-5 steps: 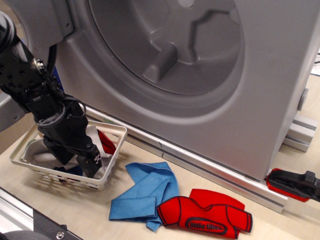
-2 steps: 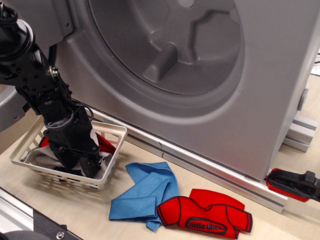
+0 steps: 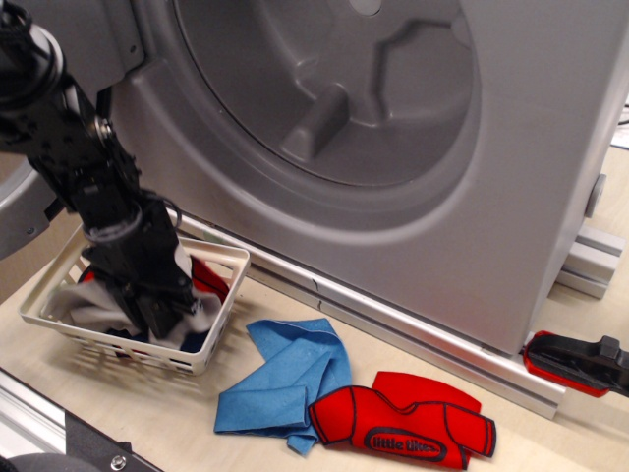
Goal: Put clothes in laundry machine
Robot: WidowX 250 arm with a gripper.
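Gripper (image 3: pixel 162 320) down in basket (image 3: pixel 218 258), tips buried in grey-white cloth (image 3: pixel 84 305); jaw state cannot tell. Laundry machine (image 3: pixel 324 88) drum up-right of gripper.

One gripper (image 3: pixel 162 320) shows, reaching down into one white lattice basket (image 3: pixel 218 329). Around its tip, inside the basket, lie at least three garments: one pale grey-white cloth (image 3: pixel 84 307) on the side away from the machine, one red piece (image 3: pixel 208 279) on the side toward the machine, and one dark blue piece (image 3: pixel 195 341) just below it; how many more lie under them cannot be told. Outside the basket, beyond the gripper's tip on the tabletop, lie two garments: one blue cloth (image 3: pixel 290 379) and one red shirt (image 3: pixel 418 425) with dark trim, touching each other. One laundry machine (image 3: pixel 413 226) stands behind, with one drum mouth.
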